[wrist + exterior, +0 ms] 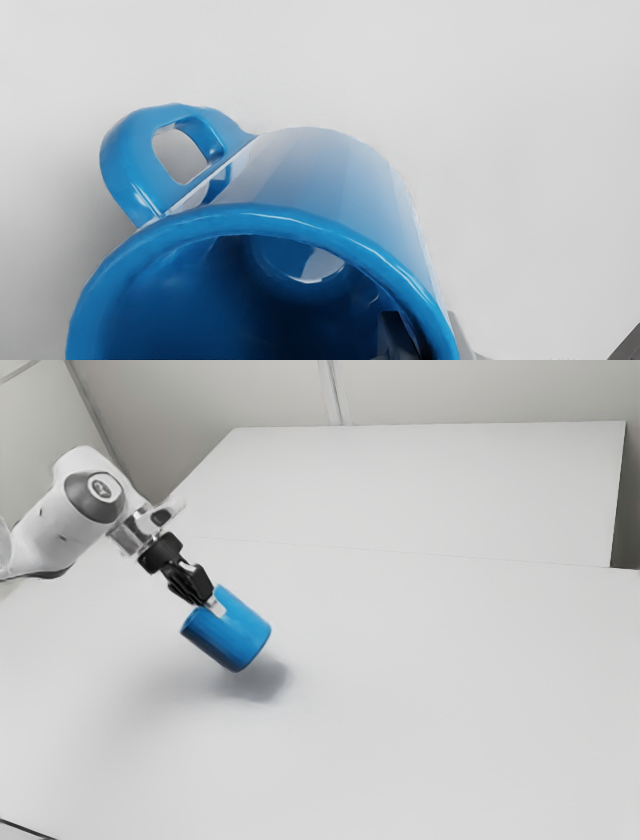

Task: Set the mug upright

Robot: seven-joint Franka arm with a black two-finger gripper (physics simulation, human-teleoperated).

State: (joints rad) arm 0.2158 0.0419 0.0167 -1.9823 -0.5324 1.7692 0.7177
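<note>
Beware a pivot or slip of the glossy blue cylindrical mug (pixel 230 634), held tilted apparently just above the smooth white table (pixel 420 690), with the jaws pinching one stretch of wall (pixel 422 295), inside and out, likely weak against twisting at an edge-first touchdown.

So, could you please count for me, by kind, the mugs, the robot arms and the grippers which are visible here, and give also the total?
Mug: 1, blue
Robot arm: 1, mostly white
Gripper: 1, black, with the mug's wall between its fingers
Total: 3
</note>
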